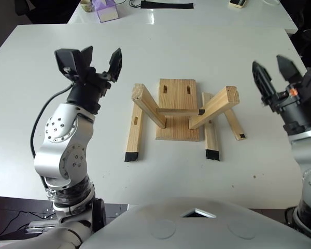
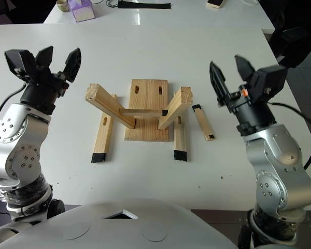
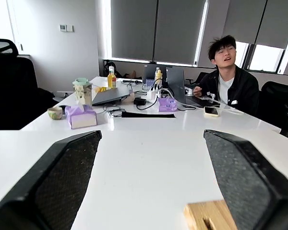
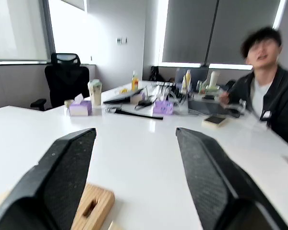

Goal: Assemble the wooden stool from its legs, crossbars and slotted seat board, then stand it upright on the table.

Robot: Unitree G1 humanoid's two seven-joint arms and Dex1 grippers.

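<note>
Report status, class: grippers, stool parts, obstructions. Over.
Left gripper, right gripper open, empty. Pale wooden slotted seat board flat on white table; crossbar-joined leg pair standing in two of its slots, partly assembled. Nothing in the way.

Head cams look nice and bright from my end, with even overhead light on the white table (image 1: 52, 52). There's a bit of sheen on the far table (image 1: 212, 13) up at 12 o'clock. The wooden pieces (image 1: 179, 111) throw only short, soft shadows. On the left wrist cam the window (image 3: 266, 57) at 2 o'clock is blown out. Same with the window (image 4: 17, 28) at 10 o'clock on the right wrist cam, and that room looks smeared. The left gripper (image 3: 152, 136) and right gripper (image 4: 135, 130) crowd their lenses, so the pads (image 3: 62, 182) come out dark and soft.
</note>
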